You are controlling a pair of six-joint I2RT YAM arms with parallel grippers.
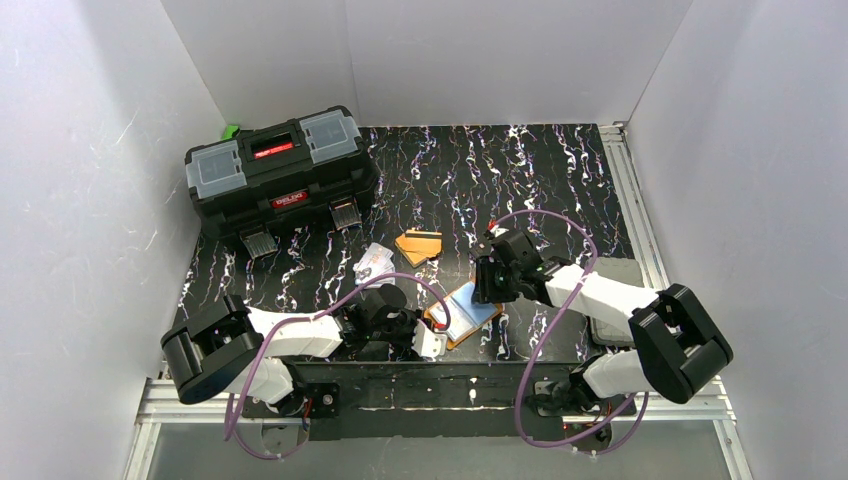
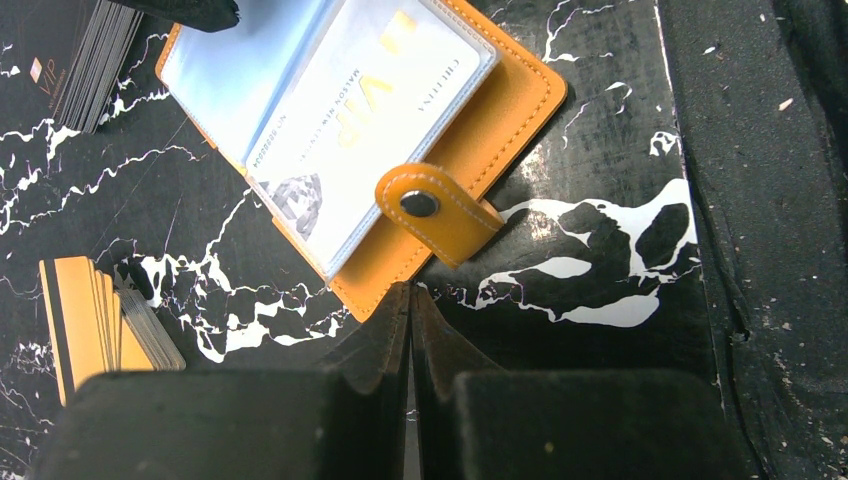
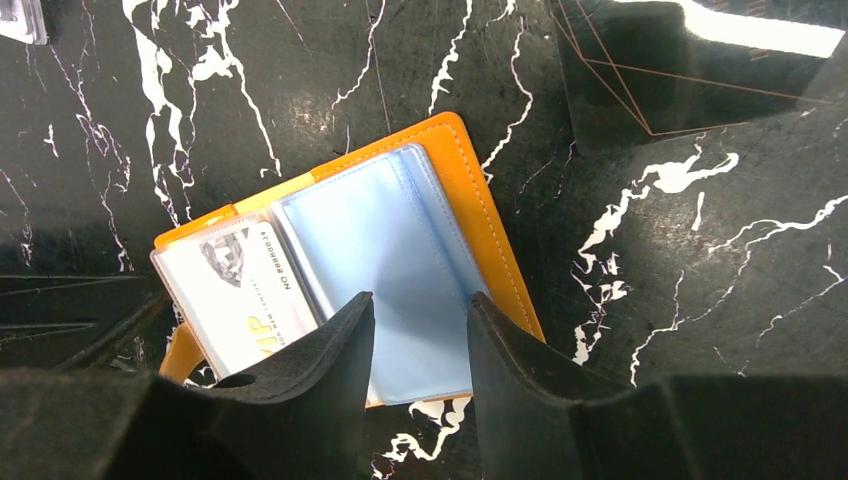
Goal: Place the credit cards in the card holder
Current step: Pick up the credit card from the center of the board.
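Observation:
The orange card holder (image 1: 463,312) lies open on the black marbled table. A pale white card (image 2: 370,100) sits in one clear sleeve, and the bluish sleeve (image 3: 390,250) beside it looks empty. My left gripper (image 2: 412,290) is shut and empty, its tips at the holder's near edge beside the snap tab (image 2: 430,205). My right gripper (image 3: 420,305) is open and empty, its tips just above the bluish sleeve. Orange cards with a dark stripe (image 1: 418,245) and pale cards (image 1: 373,262) lie loose behind the holder. A dark card stack (image 2: 95,50) lies near the right gripper.
A big black toolbox (image 1: 280,170) stands at the back left. A flat black card-like piece (image 3: 660,80) lies beyond the holder in the right wrist view. White walls close in the table on three sides.

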